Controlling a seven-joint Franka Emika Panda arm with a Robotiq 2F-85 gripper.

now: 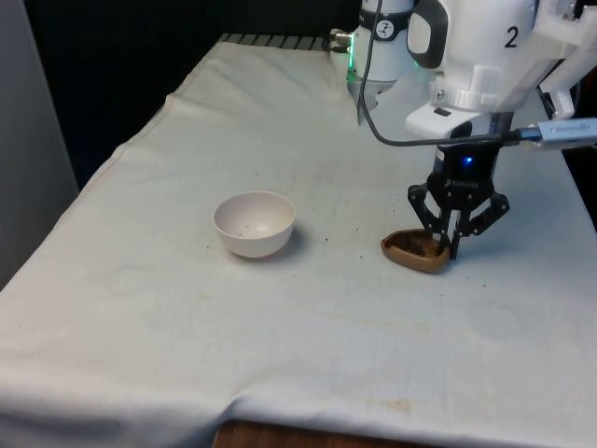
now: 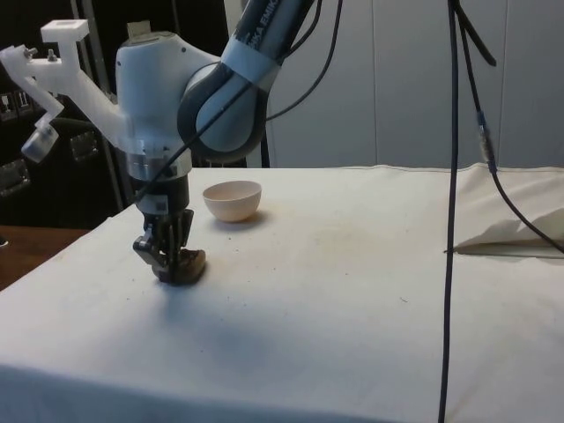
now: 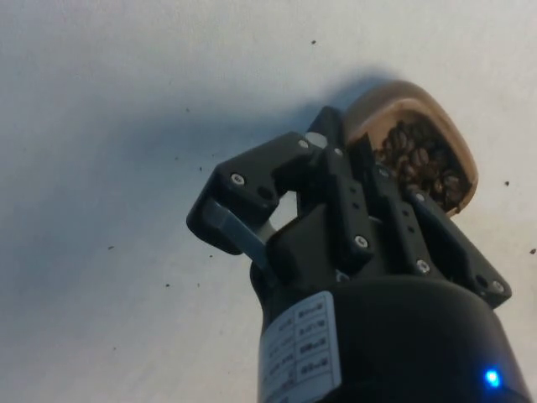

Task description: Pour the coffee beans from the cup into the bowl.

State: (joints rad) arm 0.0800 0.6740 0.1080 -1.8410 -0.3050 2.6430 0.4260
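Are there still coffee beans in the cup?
Yes. In the wrist view the brown cup holds a heap of dark beans, beside the gripper.

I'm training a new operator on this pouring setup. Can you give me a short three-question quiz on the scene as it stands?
1. True or false: the cup rests on the white cloth.
2. What does the cup hold?
3. In the front view, the bowl lies on which side of the gripper? A) left B) right

Key: 1 true. 2 coffee beans, seen in the wrist view. 3 A; bowl and cup stand apart.
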